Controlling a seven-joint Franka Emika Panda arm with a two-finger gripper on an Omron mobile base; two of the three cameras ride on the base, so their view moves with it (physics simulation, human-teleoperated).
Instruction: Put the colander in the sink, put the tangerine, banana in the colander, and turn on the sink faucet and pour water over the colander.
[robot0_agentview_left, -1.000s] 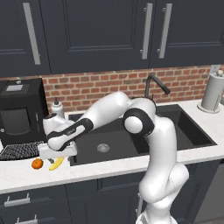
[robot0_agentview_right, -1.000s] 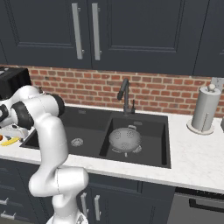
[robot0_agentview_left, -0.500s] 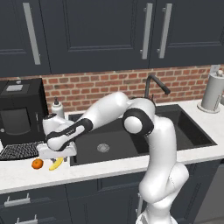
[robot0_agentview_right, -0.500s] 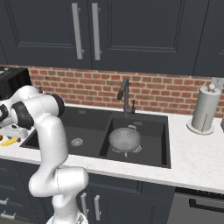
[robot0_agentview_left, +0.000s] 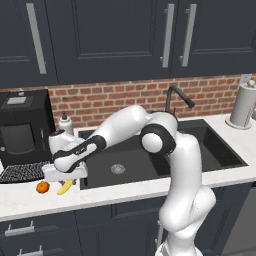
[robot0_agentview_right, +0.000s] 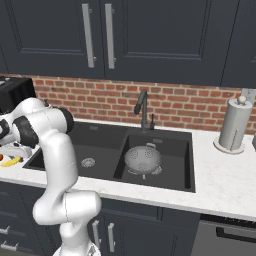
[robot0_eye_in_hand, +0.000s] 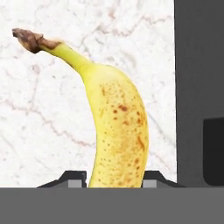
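While it lies flat on the counter: banana (robot0_eye_in_hand: 117, 131) between the finger tips, one tip at each flank
Gripper (robot0_eye_in_hand: 114, 177): pinching the banana, both tips against its sides
Banana look: curved, yellow with small brown freckles, dry brown stem end pointing away from the hand
Banana place: left of the sink (robot0_agentview_left: 210, 150), just beside its edge, under the white hand (robot0_agentview_left: 65, 170)
Tangerine (robot0_agentview_left: 43, 187): small, round, orange, just beside the banana on its left
Counter (robot0_agentview_left: 30, 200): white marble with faint grey-pink veins
Colander (robot0_agentview_right: 142, 159): silvery perforated bowl sitting in the smaller right basin
Sink look: matte black, two basins, round steel drain (robot0_agentview_left: 117, 169) in the wide left one
Faucet (robot0_agentview_left: 177, 97): dark gooseneck behind the sink
Room: red brick backsplash (robot0_agentview_right: 190, 107), dark cabinets (robot0_agentview_left: 100, 40) above with long steel handles, paper towel roll (robot0_agentview_right: 234, 125) upright at the right
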